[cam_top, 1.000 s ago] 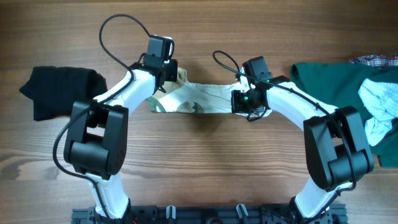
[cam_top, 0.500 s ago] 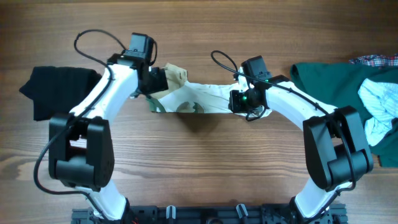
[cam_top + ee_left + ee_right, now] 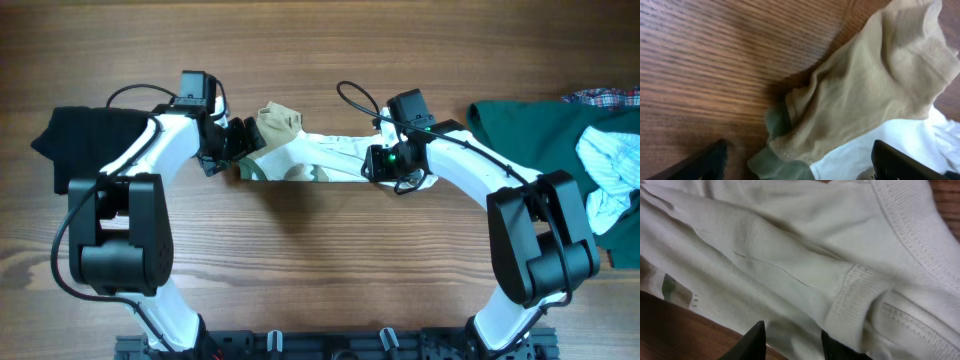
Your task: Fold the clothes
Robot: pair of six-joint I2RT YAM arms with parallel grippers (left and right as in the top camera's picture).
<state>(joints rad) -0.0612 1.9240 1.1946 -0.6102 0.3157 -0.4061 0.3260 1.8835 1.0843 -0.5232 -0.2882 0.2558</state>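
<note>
Left gripper (image 3: 233,142) hangs released, jaws wide, just left of the garment (image 3: 315,155), at its tan end. Right gripper (image 3: 374,166) sits over the right end; I cannot tell its grip. The garment lies mid-table between the 2, long axis left-right, each end nearest its own arm.

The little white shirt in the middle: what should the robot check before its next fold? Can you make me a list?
1. Left gripper open, holding nothing: ok.
2. Right gripper jaws apart over the white shirt: ok.
3. Shirt lying smooth: not ok, its tan sleeve is bunched up.
4. Black garment and green garment apart from the shirt: ok.
5. Shirt edge under the right arm lined up: cannot tell, it is hidden.
</note>
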